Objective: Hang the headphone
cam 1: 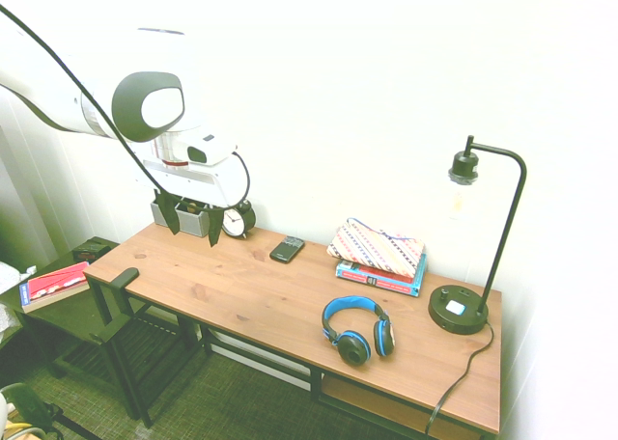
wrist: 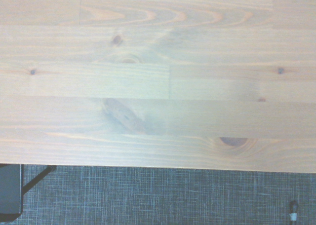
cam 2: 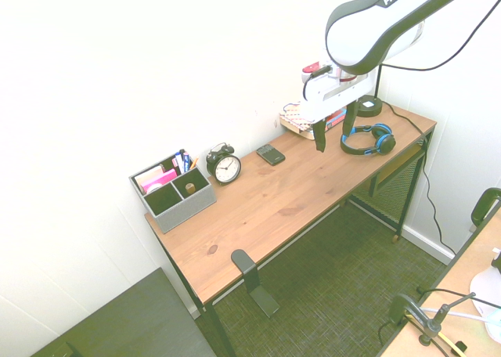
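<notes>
The headphone (cam 1: 357, 329), blue headband and black ear cups, lies flat on the wooden desk (cam 1: 241, 295) near its front edge, right of the middle; it also shows near the desk's far end (cam 2: 366, 139). My gripper (cam 1: 191, 218) hangs well above the desk's left part, far from the headphone, fingers open and empty. From the other side the gripper (cam 2: 335, 128) overlaps the headphone only by perspective. A black hook (cam 1: 124, 278) is clamped at the desk's left end, seen too at the front edge (cam 2: 244, 265). The wrist view shows bare desk boards (wrist: 158, 87) and carpet.
A black desk lamp (cam 1: 473, 266) stands at the right end. Books with a patterned pouch (cam 1: 379, 255), a dark phone (cam 1: 287, 249), an alarm clock (cam 1: 235, 221) and a grey organiser (cam 2: 172, 192) line the back. A low side table with a red book (cam 1: 56, 284) stands left.
</notes>
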You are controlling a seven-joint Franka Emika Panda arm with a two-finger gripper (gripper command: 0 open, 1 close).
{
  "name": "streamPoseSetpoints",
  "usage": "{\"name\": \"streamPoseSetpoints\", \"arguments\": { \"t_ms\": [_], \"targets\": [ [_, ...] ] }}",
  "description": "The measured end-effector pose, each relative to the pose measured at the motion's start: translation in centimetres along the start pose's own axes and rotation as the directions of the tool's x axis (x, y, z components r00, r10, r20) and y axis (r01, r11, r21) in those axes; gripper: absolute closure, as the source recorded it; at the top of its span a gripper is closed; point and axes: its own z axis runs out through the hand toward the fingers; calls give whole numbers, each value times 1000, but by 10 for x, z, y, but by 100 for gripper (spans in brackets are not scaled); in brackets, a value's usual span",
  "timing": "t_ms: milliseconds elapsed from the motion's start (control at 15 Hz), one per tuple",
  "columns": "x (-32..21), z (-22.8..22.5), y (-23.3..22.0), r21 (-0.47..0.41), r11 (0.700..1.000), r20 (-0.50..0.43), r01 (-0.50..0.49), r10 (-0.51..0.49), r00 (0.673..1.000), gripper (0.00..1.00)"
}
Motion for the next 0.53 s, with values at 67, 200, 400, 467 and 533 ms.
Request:
{"name": "streamPoseSetpoints", "arguments": {
  "t_ms": [67,200,400,467,533],
  "targets": [
    [0,1,0,-2,1000,1,-1,1,1000,0],
    [12,3,0,-6,1000,-9,-25,25,1000,0],
    [80,-2,8,9,983,-41,-181,181,983,0],
    [107,-1,14,11,969,-52,-245,246,968,0],
    [131,3,19,7,955,-60,-297,297,953,0]
  ]
}}
